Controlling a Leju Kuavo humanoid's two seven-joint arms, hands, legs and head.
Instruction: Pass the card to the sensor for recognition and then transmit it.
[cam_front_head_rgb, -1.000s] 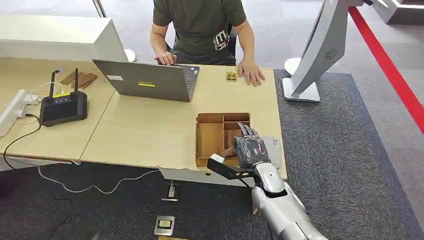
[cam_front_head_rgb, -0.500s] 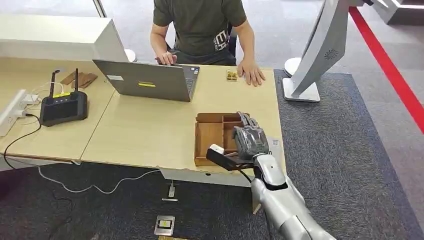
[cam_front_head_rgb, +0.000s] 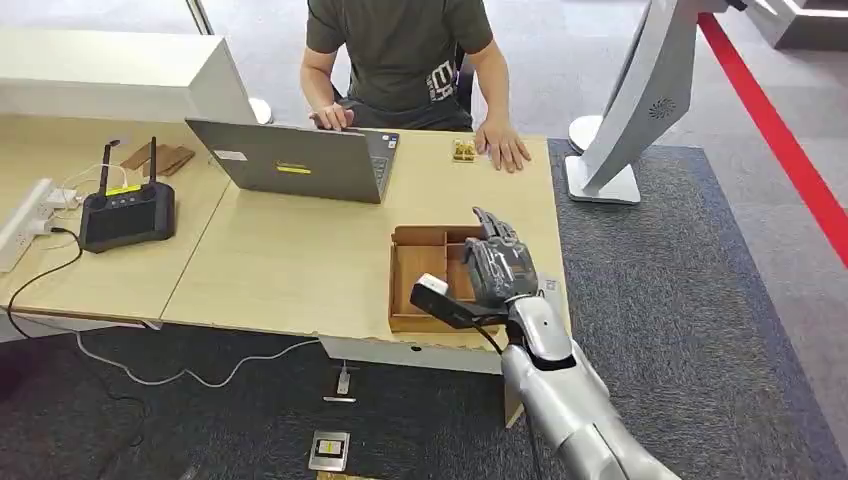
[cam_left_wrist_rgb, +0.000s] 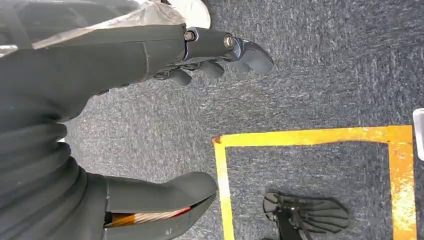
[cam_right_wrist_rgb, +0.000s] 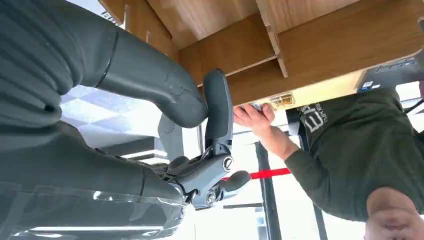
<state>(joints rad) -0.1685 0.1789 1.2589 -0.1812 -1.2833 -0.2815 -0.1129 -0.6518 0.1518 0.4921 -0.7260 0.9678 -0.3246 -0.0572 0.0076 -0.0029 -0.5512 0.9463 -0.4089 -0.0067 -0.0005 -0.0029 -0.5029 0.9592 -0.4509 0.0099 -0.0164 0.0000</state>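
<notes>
1. Over the wooden compartment tray (cam_front_head_rgb: 420, 270), at the table's (cam_front_head_rgb: 300, 270) near right corner: right hand (cam_front_head_rgb: 500, 268), back up, fingers (cam_front_head_rgb: 490, 225) reaching toward the tray's far wall.
2. Seen from the right wrist: thumb (cam_right_wrist_rgb: 217, 112) raised and against the index finger (cam_right_wrist_rgb: 220, 182), nothing seen between them. Closed. Tray dividers (cam_right_wrist_rgb: 272, 37) just beyond the thumb tip.
3. Just beside the palm, on the side away from the thumb: a pale corner of what looks like the card (cam_front_head_rgb: 551, 286), flat on the tabletop outside the tray and mostly hidden by the hand. Cannot tell whether touched.
4. Well beyond the fingertips, at the far table edge: a small yellowish block (cam_front_head_rgb: 463, 150), with a seated person's hand (cam_front_head_rgb: 505, 148) resting just beside it. Cannot tell whether this is the sensor.
5. Far off on the thumb side: open laptop (cam_front_head_rgb: 290, 160), then a black box with two antennas (cam_front_head_rgb: 127, 215).
6. Down over dark carpet (cam_left_wrist_rgb: 325, 60): left hand (cam_left_wrist_rgb: 115, 65), fingers (cam_left_wrist_rgb: 245, 50) apart from the thumb (cam_left_wrist_rgb: 165, 187), holding nothing. Yellow floor tape (cam_left_wrist_rgb: 300, 136) beyond the thumb.
</notes>
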